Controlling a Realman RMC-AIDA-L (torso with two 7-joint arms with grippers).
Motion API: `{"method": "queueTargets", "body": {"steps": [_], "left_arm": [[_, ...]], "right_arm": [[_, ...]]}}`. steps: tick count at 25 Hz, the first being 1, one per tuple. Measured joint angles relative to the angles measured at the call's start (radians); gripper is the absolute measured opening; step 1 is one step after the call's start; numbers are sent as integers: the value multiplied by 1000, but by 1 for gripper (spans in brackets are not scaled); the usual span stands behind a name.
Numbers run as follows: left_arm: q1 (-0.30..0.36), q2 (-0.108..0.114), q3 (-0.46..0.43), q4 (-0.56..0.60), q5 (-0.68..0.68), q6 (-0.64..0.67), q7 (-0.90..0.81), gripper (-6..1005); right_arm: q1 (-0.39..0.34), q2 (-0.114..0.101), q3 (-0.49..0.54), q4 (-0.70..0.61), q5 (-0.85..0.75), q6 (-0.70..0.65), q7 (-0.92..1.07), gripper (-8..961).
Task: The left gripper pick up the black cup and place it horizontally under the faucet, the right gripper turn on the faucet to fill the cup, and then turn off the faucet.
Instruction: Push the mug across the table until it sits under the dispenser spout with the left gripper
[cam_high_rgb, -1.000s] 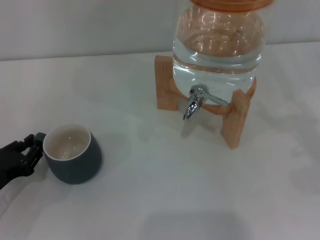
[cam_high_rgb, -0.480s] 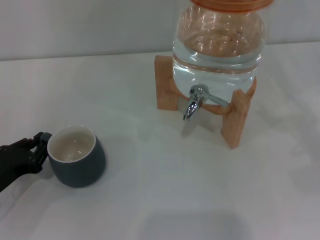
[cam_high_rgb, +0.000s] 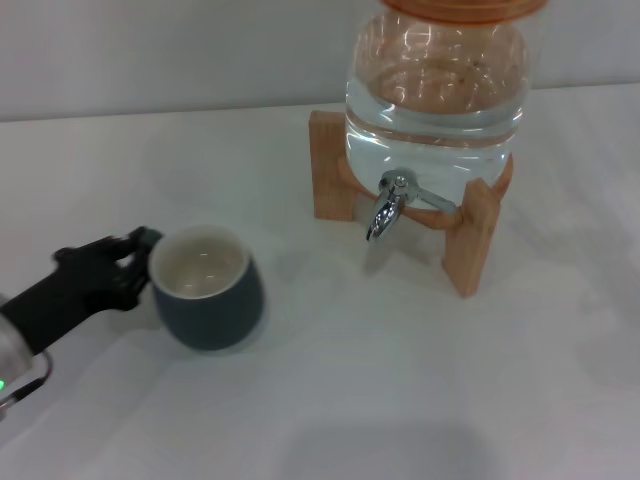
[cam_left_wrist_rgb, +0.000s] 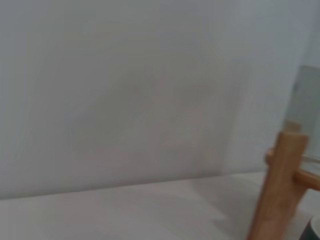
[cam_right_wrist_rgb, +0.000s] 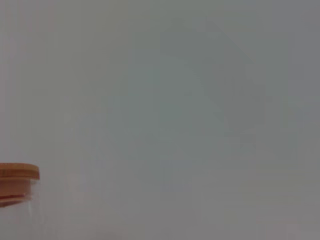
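Left gripper: the left gripper (cam_high_rgb: 138, 262) is reaching in from the near left edge of the head view, its black fingers (cam_high_rgb: 118, 245) pinching narrow around the loop handle of the black cup (cam_high_rgb: 208, 289).
Black cup: it is sitting upright with its cream-white inside facing up, directly off the fingertips on the side away from the arm; whether its base is touching the white table (cam_high_rgb: 420, 400) or hanging just above it cannot be told.
Faucet: the chrome faucet (cam_high_rgb: 386, 206) is pointing down from the clear water jar (cam_high_rgb: 437, 85), well apart from the left gripper, farther out and off toward the robot's right beyond the cup.
Wooden stand: the wooden stand (cam_high_rgb: 471, 238) is carrying the jar, its legs straddling the faucet; the left wrist view is catching one leg of it (cam_left_wrist_rgb: 281, 185) and a sliver of the cup's rim at the frame corner.
Jar lid: an orange-brown lid (cam_right_wrist_rgb: 17, 172) is capping the jar, showing at the edge of the right wrist view against the pale wall.
Right gripper: it is appearing in none of the views.
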Motion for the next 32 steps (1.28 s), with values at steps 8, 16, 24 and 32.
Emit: {"method": "queueTargets", "body": {"steps": [8, 16, 24, 32], "left_arm": [[-136, -1, 56, -106, 2, 123, -3, 185], [-254, -6, 57, -225, 2, 242, 17, 185], [-290, -15, 47, -271, -9, 262, 72, 185], [-334, -19, 39, -355, -86, 299, 185, 184]], "right_arm": [[1, 8, 0, -1, 0, 12, 1, 798], [4, 16, -2, -2, 0, 14, 1, 797], [10, 17, -7, -2, -3, 14, 1, 798], [10, 17, -9, 1, -3, 14, 1, 798]]}}
